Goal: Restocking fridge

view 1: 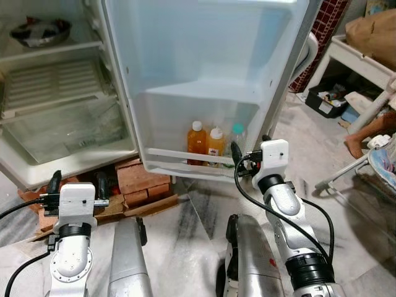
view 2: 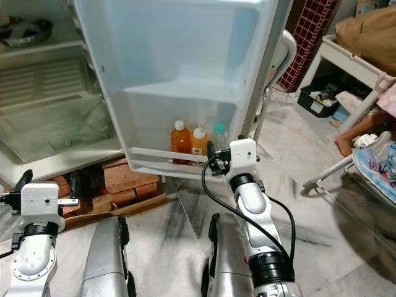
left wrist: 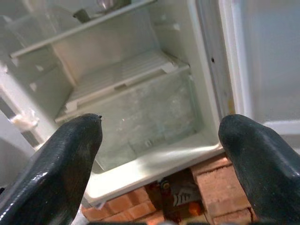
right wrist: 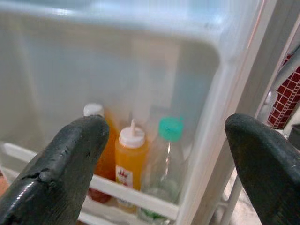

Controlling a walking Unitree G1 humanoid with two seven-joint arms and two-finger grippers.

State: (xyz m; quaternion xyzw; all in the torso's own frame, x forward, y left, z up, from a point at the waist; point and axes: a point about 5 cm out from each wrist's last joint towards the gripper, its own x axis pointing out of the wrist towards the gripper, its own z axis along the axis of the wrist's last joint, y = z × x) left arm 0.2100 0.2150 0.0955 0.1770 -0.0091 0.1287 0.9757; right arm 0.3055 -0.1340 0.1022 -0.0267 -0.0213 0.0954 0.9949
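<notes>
Both grippers are hanging spread, holding nothing: left gripper (view 1: 75, 184) at 9 o'clock before the bricks (view 1: 143, 184), right gripper (right wrist: 161, 164) at 3 o'clock facing the fridge door (view 1: 204, 55) shelf, where three bottles (view 1: 214, 146) are standing.

We are seeing the white fridge-door shelf (view 1: 185, 158) carrying three bottles side by side: an orange juice bottle (view 1: 197, 142) leftmost, a yellow nozzle-capped bottle (view 1: 215, 144), and a clear green-capped bottle (view 1: 237, 139) rightmost.

Red bricks (view 1: 143, 184), black crate (view 1: 330, 99)
</notes>
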